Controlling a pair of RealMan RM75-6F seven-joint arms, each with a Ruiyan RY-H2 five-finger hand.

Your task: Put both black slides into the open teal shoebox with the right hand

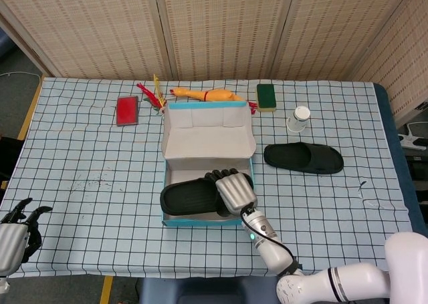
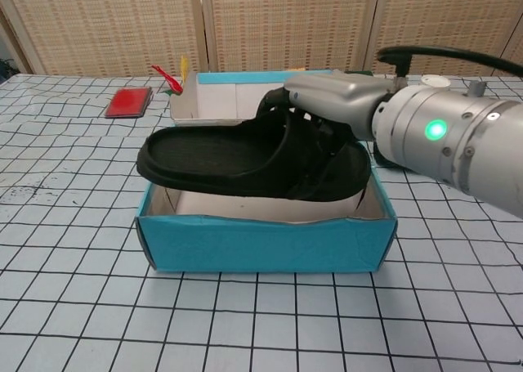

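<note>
Neither slide is in the box for good yet, as I judge it: the first black slide [image 2: 245, 158] is in my right hand [image 1: 234, 192], held over the open teal shoebox [image 2: 261, 243], and from the chest view it sits above the box walls with its heel end poking out past the wall on the far side from my wrist, not resting on the floor of the box. So what is left is to lower and release this one, then go for the second black slide [image 1: 303, 158], which lies on the table well off to the other side of my hand, beyond the box wall. My fingers are curled around the strap of the slide I carry, wrapped closed on it from above, with the sole hanging below my palm. My left hand [image 1: 15, 234] rests at the near table edge, far from all this, fingers apart and holding nothing.
</note>
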